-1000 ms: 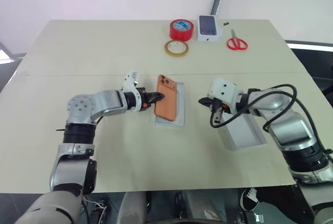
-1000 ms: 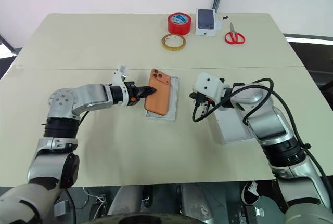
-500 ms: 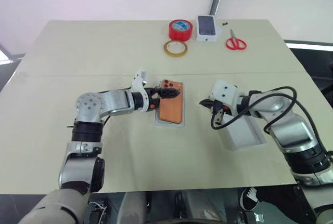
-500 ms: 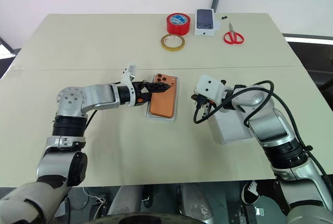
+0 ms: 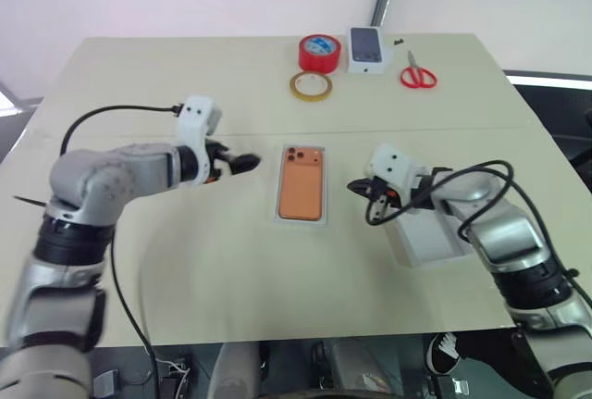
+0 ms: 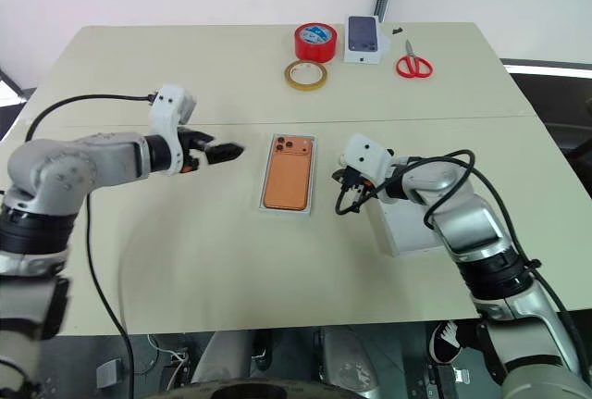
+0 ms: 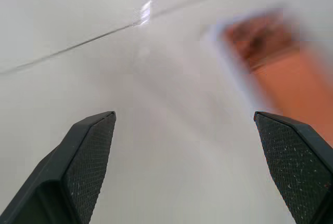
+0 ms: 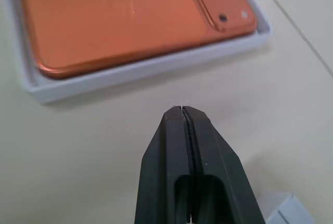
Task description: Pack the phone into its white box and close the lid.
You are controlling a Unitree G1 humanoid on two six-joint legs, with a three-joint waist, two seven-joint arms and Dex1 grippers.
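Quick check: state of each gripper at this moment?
Left gripper: open, holding nothing, beside the phone.
Right gripper: closed, holding nothing.

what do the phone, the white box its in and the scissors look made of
Phone: smooth orange back with a soft sheen, likely metal or glass; cannot tell which. White box: matte white, thin-walled, probably card. Scissors: glossy red handles, likely plastic; blades too small to judge.
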